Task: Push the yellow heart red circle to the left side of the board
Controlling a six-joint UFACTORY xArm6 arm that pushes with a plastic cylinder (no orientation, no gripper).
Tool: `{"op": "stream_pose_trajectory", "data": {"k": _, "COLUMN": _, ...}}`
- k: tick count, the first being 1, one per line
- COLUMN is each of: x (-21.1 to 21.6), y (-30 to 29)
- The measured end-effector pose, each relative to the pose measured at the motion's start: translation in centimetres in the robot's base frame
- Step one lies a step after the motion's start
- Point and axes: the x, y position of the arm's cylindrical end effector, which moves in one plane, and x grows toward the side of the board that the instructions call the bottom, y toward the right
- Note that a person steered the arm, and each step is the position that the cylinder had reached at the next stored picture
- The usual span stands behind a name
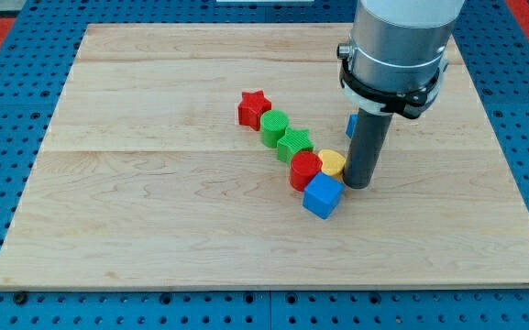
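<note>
Pushing step: my tip (357,186) set against the yellow heart (334,163), ready to shove toward the view's left.

Desk (154,229) first; no fingers here (just a rod, nothing to open or close). Heart touches the tip's left, red circle (304,170) just beyond; blue cube (323,196) below-left, green blocks (285,136) and red star (253,107) further up-left. Next move likely needs a steady leftward push.

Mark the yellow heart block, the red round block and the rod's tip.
Yellow heart block (333,162), camera view, top face.
Red round block (305,167), camera view, top face.
My tip (358,186), camera view, rod's lower end, right of the heart.
</note>
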Motion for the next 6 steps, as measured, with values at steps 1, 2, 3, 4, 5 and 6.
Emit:
{"op": "stream_pose_trajectory", "data": {"k": 1, "x": -1.5, "y": 2.6}}
{"op": "stream_pose_trajectory", "data": {"k": 2, "x": -2.0, "y": 3.0}}
{"op": "stream_pose_trajectory", "data": {"k": 3, "x": -1.2, "y": 2.5}}
{"op": "stream_pose_trajectory", "data": {"k": 4, "x": -0.6, "y": 0.5}}
{"op": "stream_pose_trajectory", "data": {"k": 5, "x": -0.6, "y": -2.8}}
{"op": "stream_pose_trajectory", "data": {"k": 6, "x": -0.6, "y": -6.2}}
